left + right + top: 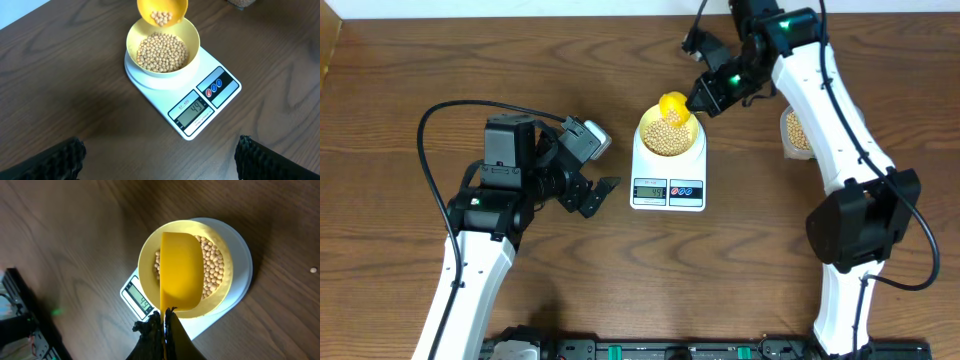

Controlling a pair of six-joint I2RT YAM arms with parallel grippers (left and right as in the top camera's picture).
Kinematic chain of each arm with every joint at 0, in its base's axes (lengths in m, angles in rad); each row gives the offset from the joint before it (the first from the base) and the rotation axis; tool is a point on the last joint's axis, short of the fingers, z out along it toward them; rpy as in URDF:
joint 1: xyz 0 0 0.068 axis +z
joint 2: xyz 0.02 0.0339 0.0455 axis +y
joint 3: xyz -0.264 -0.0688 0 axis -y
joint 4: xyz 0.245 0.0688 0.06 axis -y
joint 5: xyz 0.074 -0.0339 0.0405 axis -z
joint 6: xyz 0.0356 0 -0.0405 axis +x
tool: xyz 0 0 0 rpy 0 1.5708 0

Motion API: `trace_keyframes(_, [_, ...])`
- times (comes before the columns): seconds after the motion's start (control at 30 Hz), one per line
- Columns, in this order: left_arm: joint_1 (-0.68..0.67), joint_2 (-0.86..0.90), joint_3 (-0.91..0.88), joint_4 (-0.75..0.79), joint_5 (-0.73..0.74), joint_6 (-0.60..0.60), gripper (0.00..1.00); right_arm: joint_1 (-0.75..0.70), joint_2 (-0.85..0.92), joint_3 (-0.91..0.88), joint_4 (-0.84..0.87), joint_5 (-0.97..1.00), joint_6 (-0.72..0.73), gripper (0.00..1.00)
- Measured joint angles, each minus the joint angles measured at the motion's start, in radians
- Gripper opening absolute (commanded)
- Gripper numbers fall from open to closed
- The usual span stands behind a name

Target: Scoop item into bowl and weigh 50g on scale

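Right now my right gripper (165, 325) is pinched together on the thin handle of the yellow scoop (181, 270), with only the handle's edge showing between the fingers. I hold the scoop tilted over the bowl (133, 40), its mouth dipping in from the bowl's 12 o'clock rim as seen from overhead. A few beans (162, 52) lie in the scoop's lip; the rest fill the bottom of the bowl in a shallow heap. Whether the scoop touches the rim I cannot tell.

The bowl sits on the round platform at the 12 o'clock end of the scale (159, 96), which lies flat on the table (420, 60). At its 6 o'clock end the display (194, 112) is lit — two digits, the first a 4, the second too small to be sure of — with the buttons (214, 88) just beside it.

My left gripper (160, 142) hangs at 9 o'clock from the scale, fingers spread wide apart and holding nothing, pointed toward it but apart from it. A clear tub (796, 130) with more beans sits at about 2 o'clock, partly hidden behind my right arm.
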Motion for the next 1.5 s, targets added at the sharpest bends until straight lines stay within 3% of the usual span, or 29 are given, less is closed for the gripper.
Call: trace_keyframes(1.5, [0.000,0.000,0.000,0.000,0.000,0.000,0.98,0.110,0.000,0.000,0.011,0.196,-0.070,0.01])
